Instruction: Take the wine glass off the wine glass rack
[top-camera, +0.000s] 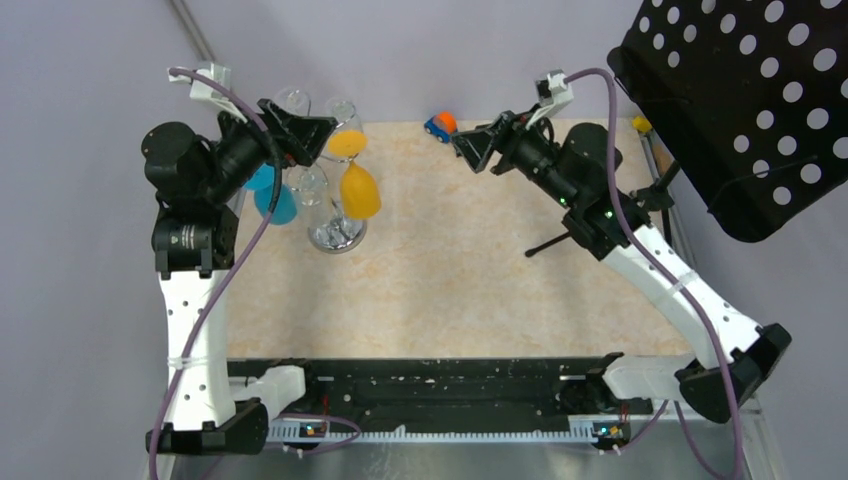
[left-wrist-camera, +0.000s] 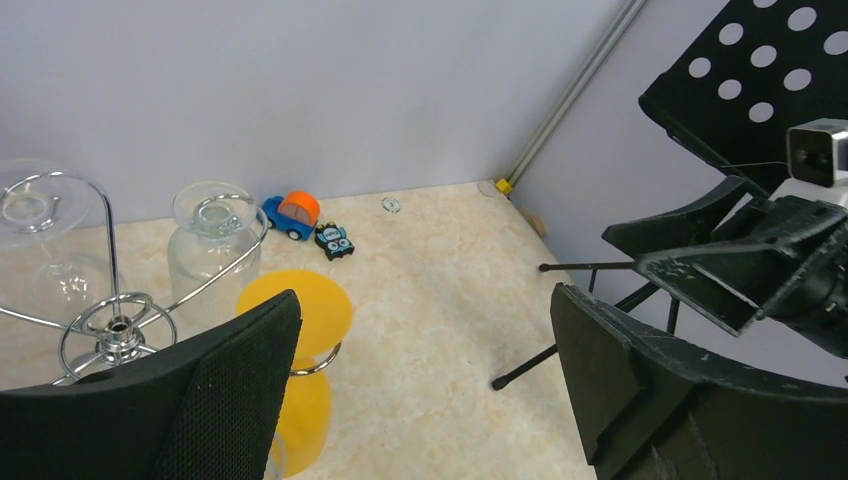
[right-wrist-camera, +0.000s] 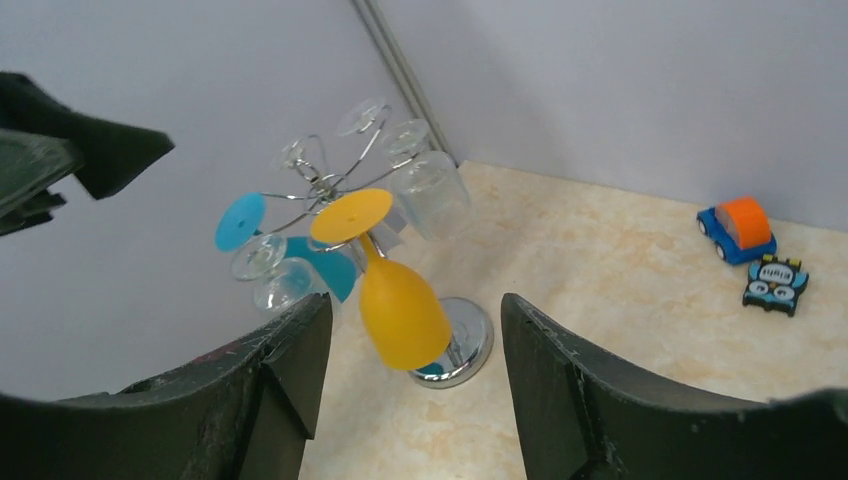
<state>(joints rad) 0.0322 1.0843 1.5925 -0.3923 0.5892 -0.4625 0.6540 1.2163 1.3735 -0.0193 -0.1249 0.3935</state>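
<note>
Left pincer (left-wrist-camera: 425, 308) and right pincer (right-wrist-camera: 415, 308) gape empty; toy car (right-wrist-camera: 738, 228) stands well apart from wine glass rack (right-wrist-camera: 470, 336).

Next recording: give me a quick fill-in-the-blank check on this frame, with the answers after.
1. On the wine glass rack, the orange wine glass hangs from its foot with the bowl pointing ____.
2. The toy car has a blue body and an ____ roof.
3. The left gripper and the right gripper both stand ____, with nothing between the fingers.

Missing words: down; orange; open
</note>
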